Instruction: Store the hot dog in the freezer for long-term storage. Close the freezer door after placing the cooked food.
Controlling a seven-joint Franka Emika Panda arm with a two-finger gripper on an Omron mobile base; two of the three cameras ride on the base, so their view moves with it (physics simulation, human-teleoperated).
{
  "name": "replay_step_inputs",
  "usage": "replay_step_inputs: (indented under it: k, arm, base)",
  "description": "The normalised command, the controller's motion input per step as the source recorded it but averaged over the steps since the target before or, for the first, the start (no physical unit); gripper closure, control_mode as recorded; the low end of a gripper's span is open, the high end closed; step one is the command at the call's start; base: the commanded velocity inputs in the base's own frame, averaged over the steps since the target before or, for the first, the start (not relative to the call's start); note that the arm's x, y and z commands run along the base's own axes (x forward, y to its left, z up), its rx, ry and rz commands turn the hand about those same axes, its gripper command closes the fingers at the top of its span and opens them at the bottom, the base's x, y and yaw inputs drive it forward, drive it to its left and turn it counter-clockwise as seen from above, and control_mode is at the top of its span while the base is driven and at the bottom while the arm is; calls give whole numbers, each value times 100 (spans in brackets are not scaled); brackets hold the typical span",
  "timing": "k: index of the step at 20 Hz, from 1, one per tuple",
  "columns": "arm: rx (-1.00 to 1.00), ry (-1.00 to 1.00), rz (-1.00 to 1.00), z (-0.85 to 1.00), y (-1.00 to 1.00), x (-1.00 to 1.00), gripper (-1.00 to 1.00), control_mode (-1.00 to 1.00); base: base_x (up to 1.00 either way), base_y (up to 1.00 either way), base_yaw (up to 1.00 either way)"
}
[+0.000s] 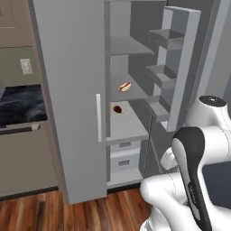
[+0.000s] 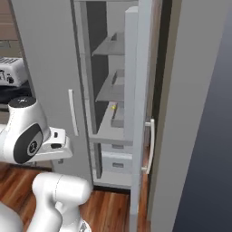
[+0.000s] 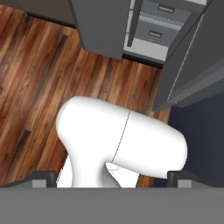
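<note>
- The gripper (image 3: 112, 177) points down at the wood floor (image 3: 39, 78); its two dark tips sit at the far lower corners of the hand view, set wide apart, with nothing between them.
- In the hand view, two grey drawers (image 3: 162, 19) of the freezer show past the floor at the top edge.
- The arm (image 1: 194, 176) is folded low in front of the fridge, well apart from the shelves.
- The freezer (image 1: 128, 67) stands open, its grey shelves and two drawers visible in the left base view.
- The hot dog (image 1: 125, 86) lies on a middle shelf inside the freezer, tilted, toward the back wall.
- One shelf lower lies a dark red-brown lump (image 1: 118, 109) with a yellow bit at its left end; in the right base view just the yellow speck can be made out on that shelf.
- The freezer door (image 1: 180, 67) is swung outward to the right of the opening, its inner bins facing the shelves.
- In the right base view the door is seen edge-on, with its silver handle (image 2: 150, 146) on the outer side.
- The plain grey door (image 1: 72, 99) to the left is shut, with a vertical handle (image 1: 98, 118) near its right edge.
- Further left there is a dark counter (image 1: 20, 106) under a tan wall with an outlet (image 1: 26, 66).
</note>
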Motion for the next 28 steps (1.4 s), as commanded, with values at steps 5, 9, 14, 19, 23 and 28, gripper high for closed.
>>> replay_step_inputs:
  k: [5, 9, 14, 19, 23, 28]
  arm:
    - [0, 0, 0, 0, 0, 0, -100, 100]
    - [0, 0, 0, 0, 0, 0, -100, 100]
    - [0, 0, 0, 0, 0, 0, -100, 100]
    - [0, 0, 0, 0, 0, 0, -100, 100]
    - [0, 0, 0, 0, 0, 0, -100, 100]
    - [0, 0, 0, 0, 0, 0, -100, 100]
  base:
    - [-1, -68, 12]
    - [8, -23, -5]
    - [4, 0, -10]
    - [7, 22, -7]
    - [22, 23, -6]
    - [40, 6, 0]
